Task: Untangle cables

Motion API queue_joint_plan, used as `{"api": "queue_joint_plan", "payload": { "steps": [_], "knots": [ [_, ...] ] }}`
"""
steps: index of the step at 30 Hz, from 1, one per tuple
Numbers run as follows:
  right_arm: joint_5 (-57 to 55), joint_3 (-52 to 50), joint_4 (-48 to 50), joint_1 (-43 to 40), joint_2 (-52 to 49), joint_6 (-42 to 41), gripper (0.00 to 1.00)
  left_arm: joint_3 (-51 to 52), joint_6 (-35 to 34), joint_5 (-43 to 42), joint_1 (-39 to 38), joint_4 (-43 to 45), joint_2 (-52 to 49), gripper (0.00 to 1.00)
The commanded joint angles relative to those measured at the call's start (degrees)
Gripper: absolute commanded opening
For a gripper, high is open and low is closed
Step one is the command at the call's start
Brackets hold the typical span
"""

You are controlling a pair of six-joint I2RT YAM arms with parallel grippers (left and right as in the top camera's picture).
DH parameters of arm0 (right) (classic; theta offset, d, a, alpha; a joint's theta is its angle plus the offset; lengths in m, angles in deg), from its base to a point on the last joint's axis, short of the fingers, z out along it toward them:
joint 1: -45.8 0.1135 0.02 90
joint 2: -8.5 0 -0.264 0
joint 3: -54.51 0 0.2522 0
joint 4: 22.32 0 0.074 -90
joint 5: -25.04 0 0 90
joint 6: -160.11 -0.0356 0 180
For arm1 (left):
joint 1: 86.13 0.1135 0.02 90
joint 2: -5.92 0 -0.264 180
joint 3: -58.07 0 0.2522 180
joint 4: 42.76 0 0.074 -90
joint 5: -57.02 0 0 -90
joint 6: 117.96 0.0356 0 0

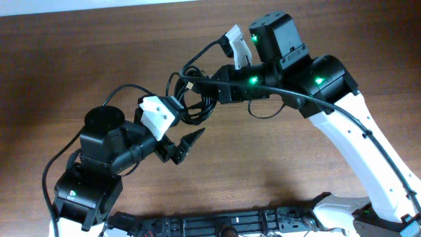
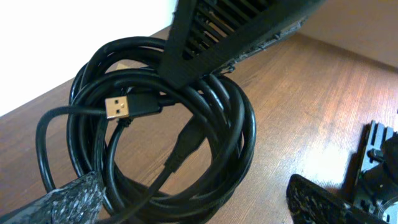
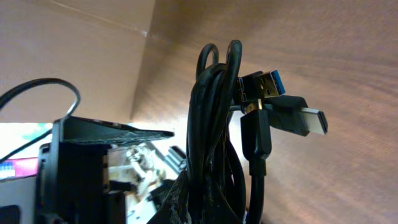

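The cables (image 1: 205, 110) are a coiled bundle of thin black cords, lifted off the wooden table (image 1: 79, 52). My right gripper (image 1: 196, 89) is shut on the bundle; in the right wrist view the fingers (image 3: 211, 202) clamp the strands, with a blue USB plug (image 3: 273, 84) and a flat plug (image 3: 309, 121) sticking out above. My left gripper (image 1: 186, 146) is open just below the bundle. In the left wrist view the coil (image 2: 236, 118) and a gold USB plug (image 2: 121, 107) hang in front of the open fingers (image 2: 193, 202), and a right finger (image 2: 205, 43) crosses the coil's top.
Thicker black arm cables (image 1: 56, 164) loop by the left arm's base and along the white right arm (image 1: 368, 151). A black rail (image 1: 223, 224) runs along the table's front edge.
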Motion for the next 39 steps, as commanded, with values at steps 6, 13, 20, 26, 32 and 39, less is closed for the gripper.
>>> {"api": "queue_joint_plan", "payload": {
  "steps": [6,13,20,26,32,39],
  "knots": [
    [8.81,1.64,1.44,0.26,1.33,-4.26,0.04,0.33,2.16,0.57,-0.28,0.79,0.02,0.71],
    [9.42,1.64,2.19,0.26,1.33,-6.58,0.04,0.33,2.16,-1.99,-0.28,1.75,-0.37,0.79],
    [9.42,1.64,2.47,0.26,1.33,-6.58,0.04,0.33,2.16,-2.64,-0.35,2.54,-0.37,0.28],
    [2.14,1.64,2.4,0.24,1.31,-6.54,0.04,0.33,1.7,-3.32,-0.33,3.13,-0.33,0.28],
    [-10.01,1.62,1.33,0.13,1.31,-6.51,0.04,0.33,1.7,-5.55,-0.33,3.19,-0.15,0.31],
    [-11.54,1.62,1.57,0.11,1.31,-6.58,0.04,0.31,1.73,-5.92,-0.33,3.17,2.12,0.48]
  ]
}}
